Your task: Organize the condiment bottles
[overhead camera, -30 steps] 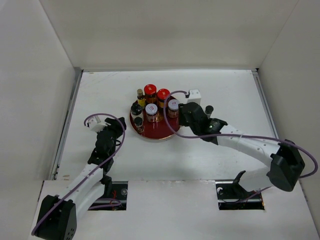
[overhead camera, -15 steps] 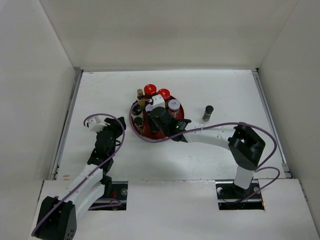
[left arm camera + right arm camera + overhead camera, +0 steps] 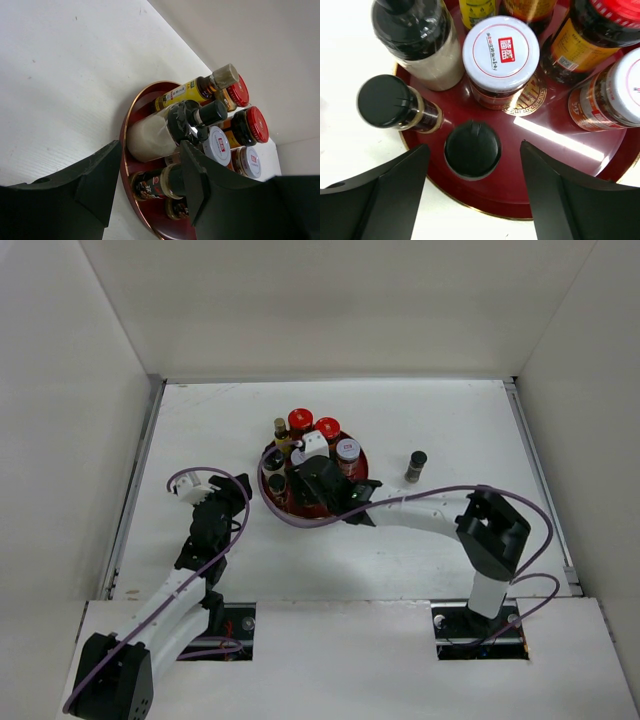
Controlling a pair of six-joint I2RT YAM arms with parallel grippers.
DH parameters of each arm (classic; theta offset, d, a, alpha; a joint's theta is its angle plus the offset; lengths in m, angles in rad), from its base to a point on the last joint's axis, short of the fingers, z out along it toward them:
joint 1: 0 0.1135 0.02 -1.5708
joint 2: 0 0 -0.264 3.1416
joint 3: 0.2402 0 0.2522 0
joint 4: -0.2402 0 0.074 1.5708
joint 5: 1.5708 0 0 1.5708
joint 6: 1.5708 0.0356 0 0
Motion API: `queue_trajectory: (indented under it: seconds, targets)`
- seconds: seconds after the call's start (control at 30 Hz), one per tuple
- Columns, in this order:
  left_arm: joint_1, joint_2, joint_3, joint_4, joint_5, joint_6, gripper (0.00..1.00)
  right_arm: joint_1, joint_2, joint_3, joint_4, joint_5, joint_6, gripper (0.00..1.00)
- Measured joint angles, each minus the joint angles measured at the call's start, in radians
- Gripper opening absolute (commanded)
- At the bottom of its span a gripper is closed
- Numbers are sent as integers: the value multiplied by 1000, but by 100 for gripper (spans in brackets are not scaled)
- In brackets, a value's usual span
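Several condiment bottles stand on the round red tray [image 3: 345, 502]: two red-capped jars [image 3: 300, 420], a white-lidded jar [image 3: 347, 450], a slim yellowish bottle [image 3: 281, 433]. My right gripper [image 3: 474, 146] hovers over the tray's near rim, open, its fingers on either side of a small black-capped bottle [image 3: 472, 149] without touching it. A second black-capped bottle [image 3: 390, 102] stands just left of it. In the top view the right gripper [image 3: 303, 498] covers that part of the tray. One dark bottle [image 3: 416, 466] stands alone on the table to the right. My left gripper [image 3: 150, 150] is open and empty, left of the tray.
A tall black-capped shaker with white contents [image 3: 422, 45] and a white-lidded jar [image 3: 501, 50] stand close behind the right gripper. The tray's gold centre [image 3: 530, 97] shows between the jars. White walls enclose the table [image 3: 450, 420] on three sides.
The right arm swung left from beside the lone bottle to over the tray, and is still moving. The left arm has stayed still.
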Motion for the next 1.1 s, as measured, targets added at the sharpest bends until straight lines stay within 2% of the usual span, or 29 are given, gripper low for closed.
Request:
queue_trajectory:
  seconds: [0.13, 0.2, 0.27, 0.33, 0.4, 0.47, 0.53, 0.67, 0.97, 1.1]
  targets:
    - [0, -4, 0, 0, 0, 0, 48, -7, -116, -69, -2, 5, -6, 79]
    - [0, -4, 0, 0, 0, 0, 48, -34, -203, -113, 2, 6, -7, 72]
    - [0, -5, 0, 0, 0, 0, 48, -98, -294, -156, 12, 20, 3, 58]
    - [0, -4, 0, 0, 0, 0, 48, -189, -357, -193, 29, 52, 19, 53]
    - [0, -3, 0, 0, 0, 0, 48, -282, -386, -228, 47, 103, 39, 55]
    - [0, -3, 0, 0, 0, 0, 48, -354, -386, -259, 48, 164, 53, 69]
    - [0, -3, 0, 0, 0, 0, 48, -399, -371, -285, 42, 220, 57, 78]
    - [0, 6, 0, 0, 0, 0, 48, -464, -315, -296, 30, 277, 53, 82]
    - [0, 5, 0, 0, 1, 0, 49, -533, -230, -296, 24, 256, 81, 73]
    - [0, 7, 0, 0, 0, -1, 49, -536, -213, -296, 21, 231, 99, 57]
